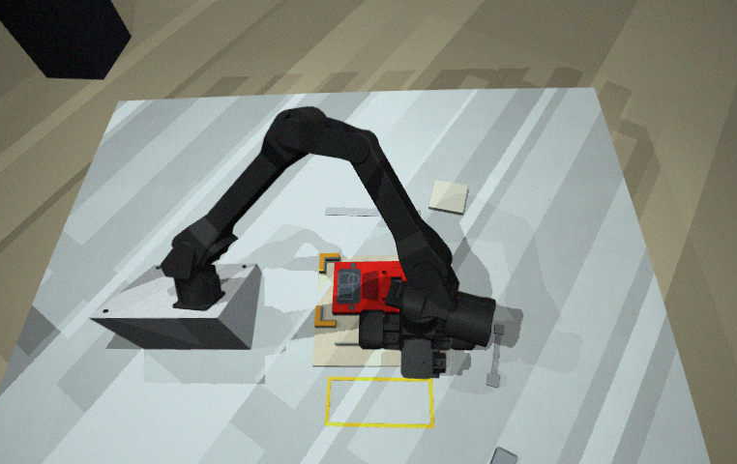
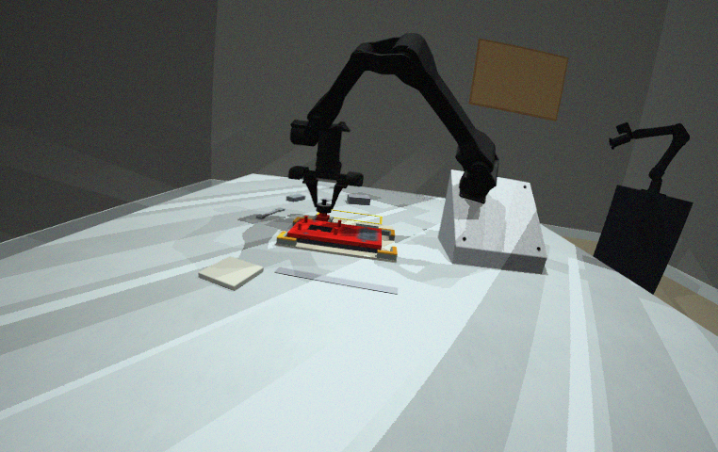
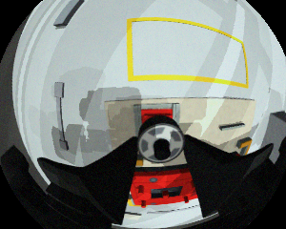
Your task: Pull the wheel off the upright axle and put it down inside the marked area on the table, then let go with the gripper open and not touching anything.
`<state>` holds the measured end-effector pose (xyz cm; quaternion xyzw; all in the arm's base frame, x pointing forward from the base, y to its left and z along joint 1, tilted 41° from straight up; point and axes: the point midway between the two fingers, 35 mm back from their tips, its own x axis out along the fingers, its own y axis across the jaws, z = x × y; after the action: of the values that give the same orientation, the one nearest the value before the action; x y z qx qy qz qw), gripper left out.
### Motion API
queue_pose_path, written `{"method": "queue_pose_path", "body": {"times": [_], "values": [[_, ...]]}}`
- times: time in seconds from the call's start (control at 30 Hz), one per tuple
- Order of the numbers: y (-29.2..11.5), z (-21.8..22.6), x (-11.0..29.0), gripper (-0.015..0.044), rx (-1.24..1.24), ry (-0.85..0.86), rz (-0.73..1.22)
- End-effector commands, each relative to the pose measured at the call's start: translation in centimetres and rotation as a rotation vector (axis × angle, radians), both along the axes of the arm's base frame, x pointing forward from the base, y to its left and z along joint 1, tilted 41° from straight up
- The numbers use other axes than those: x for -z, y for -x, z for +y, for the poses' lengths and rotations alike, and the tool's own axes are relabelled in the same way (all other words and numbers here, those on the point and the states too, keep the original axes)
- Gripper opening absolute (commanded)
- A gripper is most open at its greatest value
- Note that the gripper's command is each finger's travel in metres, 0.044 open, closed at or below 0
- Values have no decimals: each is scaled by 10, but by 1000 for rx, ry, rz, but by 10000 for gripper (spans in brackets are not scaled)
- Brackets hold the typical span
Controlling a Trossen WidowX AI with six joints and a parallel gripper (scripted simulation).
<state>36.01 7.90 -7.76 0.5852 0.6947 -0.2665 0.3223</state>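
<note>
The wheel (image 3: 160,141) (image 2: 323,206) is a small grey disc with a dark rim and a centre hole. It sits on the upright axle above a small red block at the end of the beige board (image 1: 342,353) (image 3: 207,111). My gripper (image 3: 160,140) (image 2: 324,204) points straight down over it, and its two black fingers are shut on the wheel's sides. In the top view the arm's wrist hides the wheel. The marked area is a yellow rectangle outline (image 1: 379,425) (image 3: 181,79) (image 2: 355,213) on the table just beyond the board.
A red fixture plate (image 1: 367,284) (image 2: 332,232) with orange corner brackets (image 1: 329,259) lies on the board. A grey dumbbell-shaped part (image 1: 495,356), a beige tile (image 1: 449,196) (image 2: 231,272), a thin grey strip (image 2: 335,280) and small grey blocks (image 2: 358,198) lie around. The arm's grey base block (image 1: 189,322) (image 2: 492,229) stands nearby.
</note>
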Motion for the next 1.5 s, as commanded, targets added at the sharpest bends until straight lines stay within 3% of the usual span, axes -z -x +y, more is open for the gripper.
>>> {"method": "queue_pose_path", "body": {"times": [0.0,1.47], "values": [[0,-1,-2,0,-2,0,-3],[-2,-11,-12,0,0,0,-3]]}}
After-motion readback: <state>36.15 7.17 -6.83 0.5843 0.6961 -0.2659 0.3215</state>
